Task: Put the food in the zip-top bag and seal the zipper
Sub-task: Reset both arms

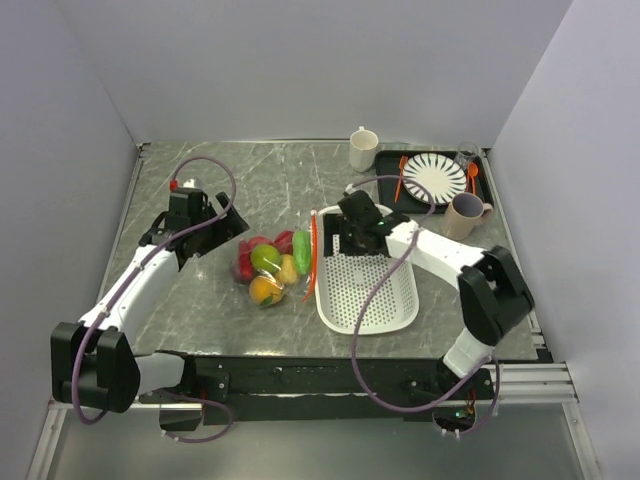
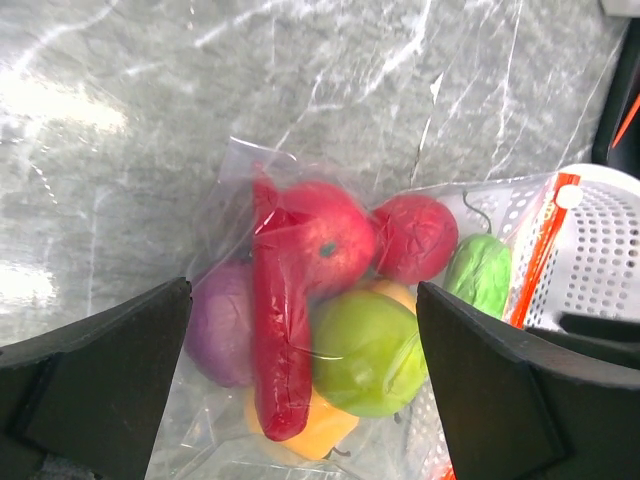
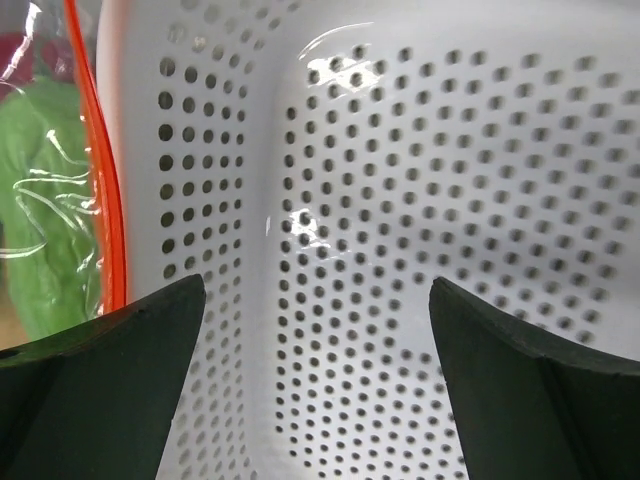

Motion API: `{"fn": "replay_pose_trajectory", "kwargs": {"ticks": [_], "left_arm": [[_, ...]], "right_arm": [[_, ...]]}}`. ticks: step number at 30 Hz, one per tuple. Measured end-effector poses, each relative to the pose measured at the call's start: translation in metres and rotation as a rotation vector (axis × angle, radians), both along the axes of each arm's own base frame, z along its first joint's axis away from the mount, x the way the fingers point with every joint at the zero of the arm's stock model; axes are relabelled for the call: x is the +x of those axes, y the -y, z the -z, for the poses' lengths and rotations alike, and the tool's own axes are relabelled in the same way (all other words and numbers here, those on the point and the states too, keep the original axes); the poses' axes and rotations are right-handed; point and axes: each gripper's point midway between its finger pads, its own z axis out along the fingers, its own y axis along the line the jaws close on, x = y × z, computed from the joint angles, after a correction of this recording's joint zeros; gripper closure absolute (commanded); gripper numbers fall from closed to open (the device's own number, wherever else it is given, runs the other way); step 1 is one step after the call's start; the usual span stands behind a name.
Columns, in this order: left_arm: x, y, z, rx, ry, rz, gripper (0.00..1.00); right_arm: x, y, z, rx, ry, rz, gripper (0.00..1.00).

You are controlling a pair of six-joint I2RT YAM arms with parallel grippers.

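A grey marbled tabletop [image 1: 290,180] sits boxed in by plain pale walls: a back wall [image 1: 320,60] at twelve o'clock and side walls at nine and three. Soft white glare [image 2: 60,110] streaks the stone.

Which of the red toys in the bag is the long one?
The red chilli, a long thin pod; the larger red ball and the smaller red ball are round.

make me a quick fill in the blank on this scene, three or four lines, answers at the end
1. The food lies inside the zip-top bag, and the long chilli in it is ____.
2. In the top view, the zipper runs along the ____ rim of the white basket.
3. The left gripper and right gripper both have jaws that are ____.
4. The striped plate sits on a ____ tray.
Missing words: red; left; open; black.
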Motion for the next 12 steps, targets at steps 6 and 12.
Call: {"fn": "replay_pose_trajectory", "kwargs": {"ticks": [6,12], "left_arm": [[0.003,-0.007,-0.008,0.022,0.033,-0.027,0.01],[0.01,-0.009,-0.023,0.036,0.091,-0.017,0.01]], "right_arm": [[0.004,0.043,-0.051,0.025,0.173,0.101,0.0],[0.013,0.099,-0.071,0.031,0.293,0.247,0.0]]}}
